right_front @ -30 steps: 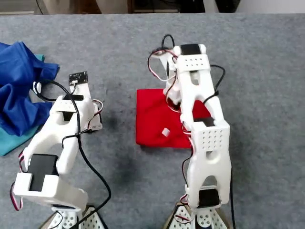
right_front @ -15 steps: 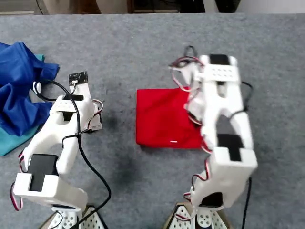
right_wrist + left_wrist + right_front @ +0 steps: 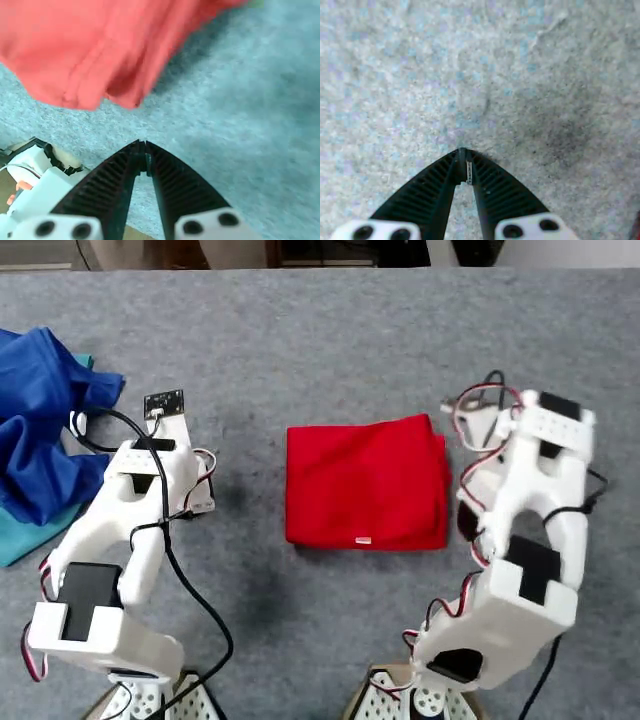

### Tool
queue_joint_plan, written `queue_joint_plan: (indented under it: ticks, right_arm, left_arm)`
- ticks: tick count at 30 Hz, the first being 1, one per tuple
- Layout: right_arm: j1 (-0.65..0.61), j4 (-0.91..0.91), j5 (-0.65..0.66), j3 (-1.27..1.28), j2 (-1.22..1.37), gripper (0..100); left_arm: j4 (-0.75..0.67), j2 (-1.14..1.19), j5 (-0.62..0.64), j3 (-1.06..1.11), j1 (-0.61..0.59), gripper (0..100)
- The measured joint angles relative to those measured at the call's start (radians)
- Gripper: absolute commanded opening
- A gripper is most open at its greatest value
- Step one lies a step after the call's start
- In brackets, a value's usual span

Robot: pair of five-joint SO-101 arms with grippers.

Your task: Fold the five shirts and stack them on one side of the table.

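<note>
A folded red shirt [image 3: 365,485] lies flat in the middle of the grey table, a small tag at its near edge. The right arm [image 3: 530,500] stands just to the right of it. My right gripper [image 3: 142,148] is shut with nothing in it, hanging over bare felt beside the red shirt's [image 3: 100,50] edge. The left arm [image 3: 130,500] stands to the shirt's left. Its gripper [image 3: 465,156] is shut and empty, low over bare felt. A crumpled blue shirt [image 3: 40,430] lies on a teal one [image 3: 25,535] at the far left.
Grey felt [image 3: 300,340] covers the whole table, with open room behind the red shirt and to the right. A black cable [image 3: 190,590] loops beside the left arm. An arm's white base [image 3: 30,172] shows in the right wrist view.
The right arm has swung from over the red shirt out to its right side, uncovering the whole shirt. The left arm has stayed still.
</note>
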Motion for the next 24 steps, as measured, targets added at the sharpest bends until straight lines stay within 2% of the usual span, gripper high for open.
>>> queue_joint_plan:
  ticks: [4,10,13,18,24]
  right_arm:
    - [-0.032,0.044,-0.058,-0.064,-0.069,0.2]
    - [-0.230,0.020,-0.175,-0.066,-0.158,0.2]
    - [-0.275,-0.041,-0.199,-0.009,-0.158,0.2]
    - [-0.279,-0.207,-0.203,0.187,-0.158,0.2]
    - [-0.215,-0.356,-0.173,0.338,-0.158,0.2]
  left_arm:
    - [0.000,0.000,0.000,0.000,0.000,2]
    - [0.000,0.000,0.000,0.000,0.000,2]
    - [0.000,0.000,0.000,0.002,0.000,2]
    - [0.000,0.000,0.000,0.002,0.000,2]
    - [0.000,0.000,0.014,0.002,0.012,2]
